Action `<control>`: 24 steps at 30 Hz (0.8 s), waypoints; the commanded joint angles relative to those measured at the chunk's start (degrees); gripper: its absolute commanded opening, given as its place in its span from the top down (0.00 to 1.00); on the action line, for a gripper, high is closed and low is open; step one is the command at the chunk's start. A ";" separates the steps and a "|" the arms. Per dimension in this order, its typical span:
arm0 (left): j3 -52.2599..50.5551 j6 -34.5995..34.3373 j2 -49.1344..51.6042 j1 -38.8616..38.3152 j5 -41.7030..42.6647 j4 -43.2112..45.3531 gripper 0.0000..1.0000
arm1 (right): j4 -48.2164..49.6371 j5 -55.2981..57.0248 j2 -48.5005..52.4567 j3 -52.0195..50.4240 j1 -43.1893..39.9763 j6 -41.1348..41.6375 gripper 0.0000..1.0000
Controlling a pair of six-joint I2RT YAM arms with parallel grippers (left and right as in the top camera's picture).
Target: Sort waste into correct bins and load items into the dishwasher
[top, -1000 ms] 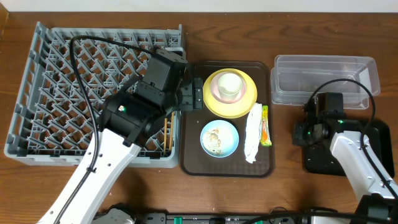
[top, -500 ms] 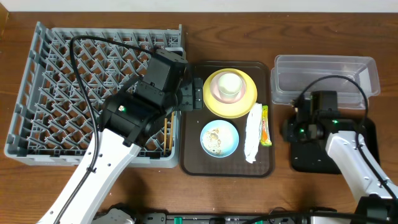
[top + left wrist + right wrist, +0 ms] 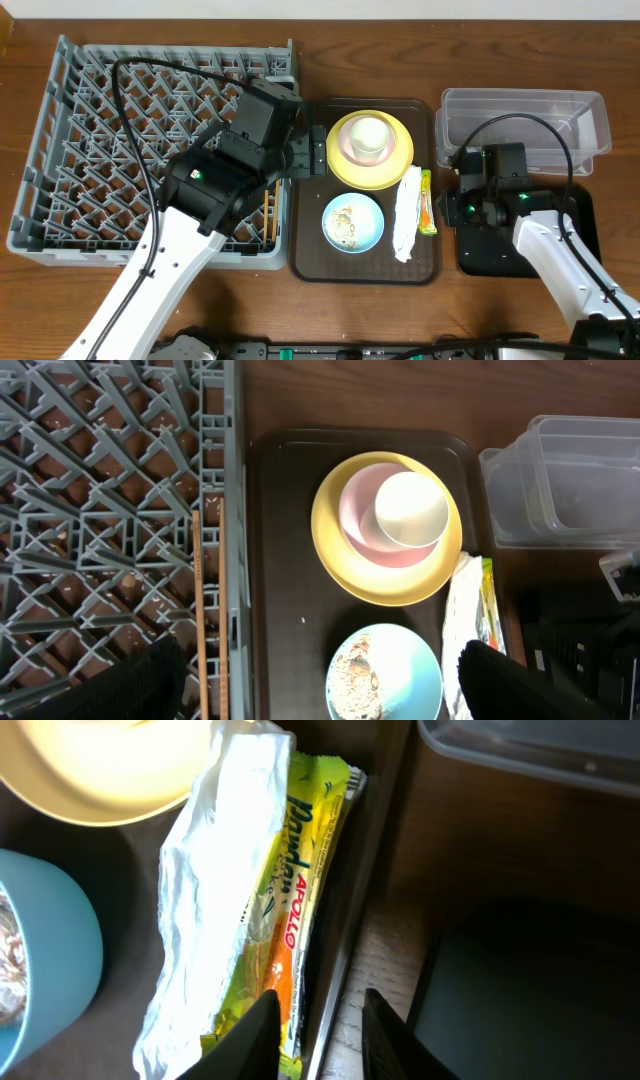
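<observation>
black tray (image 3: 478, 257) partly hidden, light-blue bowl (image 3: 415, 670) cropped at edge

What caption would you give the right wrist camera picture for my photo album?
Open fingers hover by the snack packet, which lies beside the crumpled white wrapper at the brown tray's edge.

Overhead camera: fixed above the table (image 3: 400, 40), facing straight down, far enough back to take in the dish rack (image 3: 80, 150), brown serving tray (image 3: 310, 255), clear tub (image 3: 520, 100) and black tray (image 3: 480, 255). Left wrist camera: also downward but nearer, covering the rack's right edge and the serving tray. Right wrist camera: very close over the serving tray's right rim. All three views share the snack packet (image 3: 427, 200) and paper wrapper (image 3: 407, 215).
</observation>
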 commanded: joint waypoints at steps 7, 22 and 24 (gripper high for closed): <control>0.50 0.11 -0.11 0.15 -0.94 -0.11 0.10 | -0.92 2.36 -0.02 -0.42 0.50 -1.42 0.67; 0.50 0.11 -0.11 0.15 -0.94 -0.11 0.10 | -4.24 4.74 -0.02 -2.93 0.50 1.20 0.69; 0.50 0.11 -0.11 0.15 -0.94 -0.11 0.10 | -2.80 4.74 -0.02 -4.00 0.52 1.18 0.71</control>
